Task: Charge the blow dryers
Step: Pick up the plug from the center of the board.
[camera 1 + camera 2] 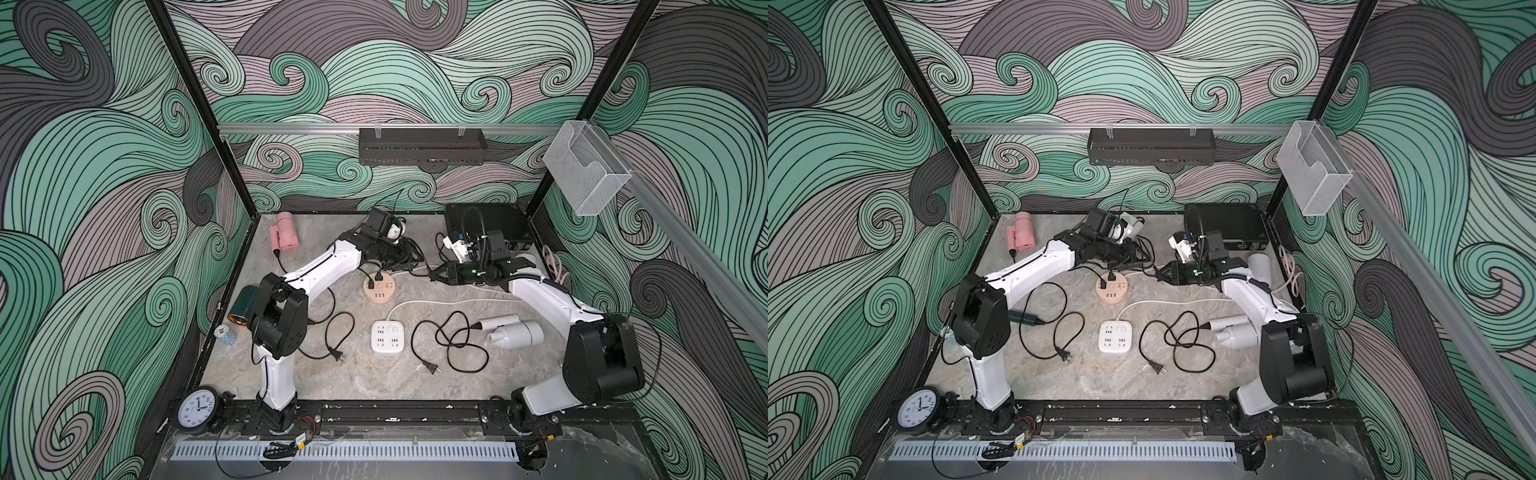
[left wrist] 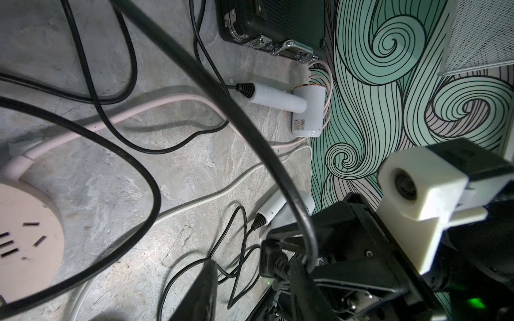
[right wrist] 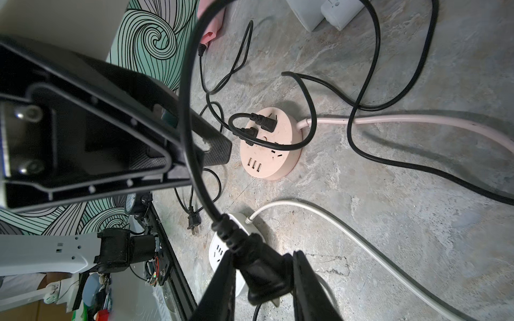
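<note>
My right gripper is shut on a black two-prong plug, held above the table just right of the round peach socket hub. The plug's cord arches up over a finger of my left gripper, which is open close beside the right gripper. I cannot trace this cord to a dryer. Two plugs sit in the hub. The pink dryer lies back left and the dark green dryer at the left edge. White dryers lie front right and back right.
The square white socket block sits in the middle front. Loose plugs and looped black cords lie either side of it. A black case stands at the back right. A clock leans at the front left.
</note>
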